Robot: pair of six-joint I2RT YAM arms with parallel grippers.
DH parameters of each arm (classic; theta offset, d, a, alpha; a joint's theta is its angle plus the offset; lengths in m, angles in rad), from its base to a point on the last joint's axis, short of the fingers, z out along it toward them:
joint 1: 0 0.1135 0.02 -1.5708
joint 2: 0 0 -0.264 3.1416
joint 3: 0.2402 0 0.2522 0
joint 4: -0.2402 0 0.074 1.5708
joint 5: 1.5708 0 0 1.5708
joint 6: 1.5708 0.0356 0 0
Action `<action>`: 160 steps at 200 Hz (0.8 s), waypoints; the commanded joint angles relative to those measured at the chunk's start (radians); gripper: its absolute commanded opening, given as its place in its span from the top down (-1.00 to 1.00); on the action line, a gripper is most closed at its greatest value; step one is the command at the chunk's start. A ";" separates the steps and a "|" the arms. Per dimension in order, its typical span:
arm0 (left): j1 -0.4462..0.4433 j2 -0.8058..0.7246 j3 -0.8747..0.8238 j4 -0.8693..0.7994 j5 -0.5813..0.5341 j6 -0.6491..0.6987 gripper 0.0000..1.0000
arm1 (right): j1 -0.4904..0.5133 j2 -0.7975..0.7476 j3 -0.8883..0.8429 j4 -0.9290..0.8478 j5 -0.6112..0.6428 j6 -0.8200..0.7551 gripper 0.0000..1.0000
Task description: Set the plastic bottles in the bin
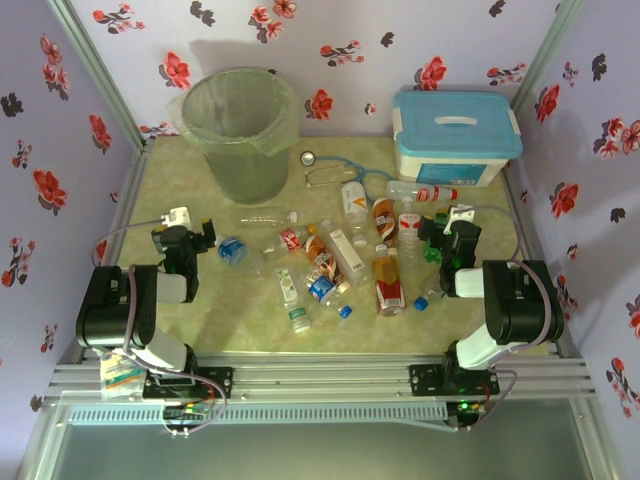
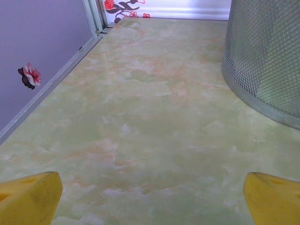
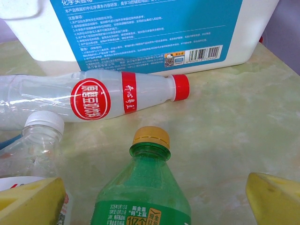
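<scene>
Bottles [image 1: 340,255] are lying scattered mid-table, none seemingly reaching bin [image 1: 240,170] standing far left, while left gripper [image 2: 150,201] and right gripper [image 3: 152,199] are holding fingers apart, empty.

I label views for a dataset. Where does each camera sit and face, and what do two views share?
Top external: above, behind the arms, looking down on table, bin, plastic bottles, white box; both arms, left gripper, right gripper.
Left wrist: low over the table, facing the bin's wall; yellow fingertips show.
Right wrist: low, facing the white box; fingertips flank a green bottle.
Shared: top and left wrist both show the bin.
</scene>
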 commanded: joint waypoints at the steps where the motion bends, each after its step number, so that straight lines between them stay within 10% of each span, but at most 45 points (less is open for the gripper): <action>1: 0.006 0.003 0.023 0.005 0.008 0.009 -0.99 | -0.006 0.009 0.018 0.001 -0.010 0.001 -0.99; 62: 0.010 -0.061 0.065 -0.125 0.000 0.000 -0.99 | -0.008 -0.044 0.046 -0.084 0.047 0.024 -0.99; 160: -0.018 -0.537 0.318 -0.985 -0.007 -0.307 -0.99 | 0.001 -0.435 0.587 -1.535 0.179 0.353 -0.99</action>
